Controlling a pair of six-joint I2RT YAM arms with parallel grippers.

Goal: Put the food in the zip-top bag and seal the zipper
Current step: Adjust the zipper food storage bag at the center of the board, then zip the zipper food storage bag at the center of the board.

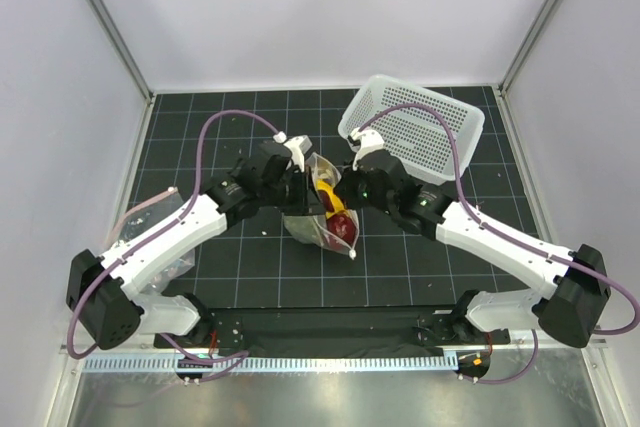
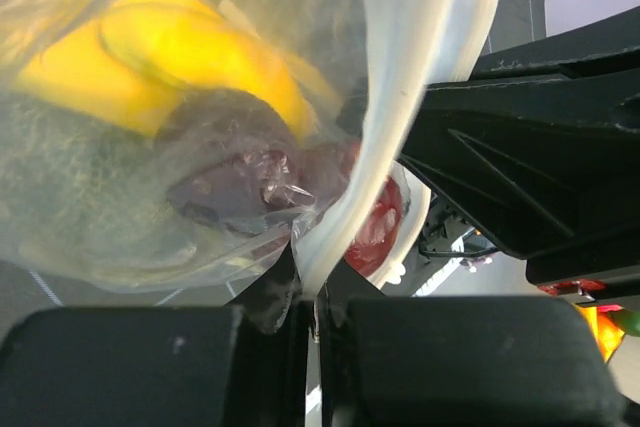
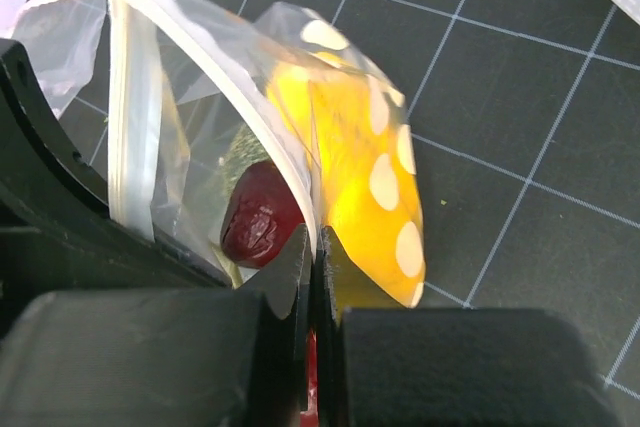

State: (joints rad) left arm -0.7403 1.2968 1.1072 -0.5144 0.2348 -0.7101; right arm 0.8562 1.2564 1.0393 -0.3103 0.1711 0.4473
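Between the left pincer (image 1: pixel 303 185) and right pincer (image 1: pixel 347 187) sits the bag (image 1: pixel 325 222), holding banana (image 3: pixel 350 177), melon (image 2: pixel 70 197) and red fruit (image 3: pixel 260 222). These 2 pincers are clenched on its zipper (image 2: pixel 400 117), right at their tips.

Robot lab test cell, plain white enclosure walls (image 1: pixel 300 7), black gridded mat (image 1: pixel 260 267), aluminium frame posts (image 1: pixel 106 17)

The zip-top bag (image 3: pixel 190 117) is thin, clear, glossy plastic film, crinkled. Banana (image 2: pixel 200 47): smooth yellow plastic; melon (image 2: pixel 60 207): rough, matt grey-green. Basket (image 1: pixel 420 127): white perforated plastic.
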